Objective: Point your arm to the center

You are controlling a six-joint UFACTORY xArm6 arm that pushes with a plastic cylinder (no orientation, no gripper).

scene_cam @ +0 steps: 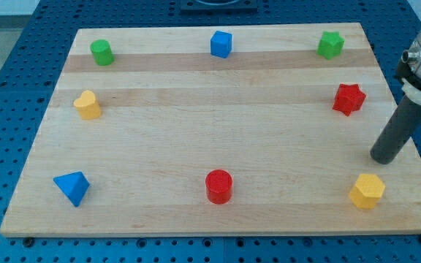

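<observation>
My tip (383, 159) is resting on the wooden board (196, 146) near the view's right edge, between the red star block (349, 98) above it and the yellow hexagonal block (367, 191) below it.

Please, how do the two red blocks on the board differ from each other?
The red star block has a pointed, star-like outline; the red cylinder is round with a flat top. The red star block sits near the view's right edge, above my tip; the red cylinder sits at the view's bottom middle, far to the left of my tip. Both share the same red colour and rest on the wooden board.
</observation>
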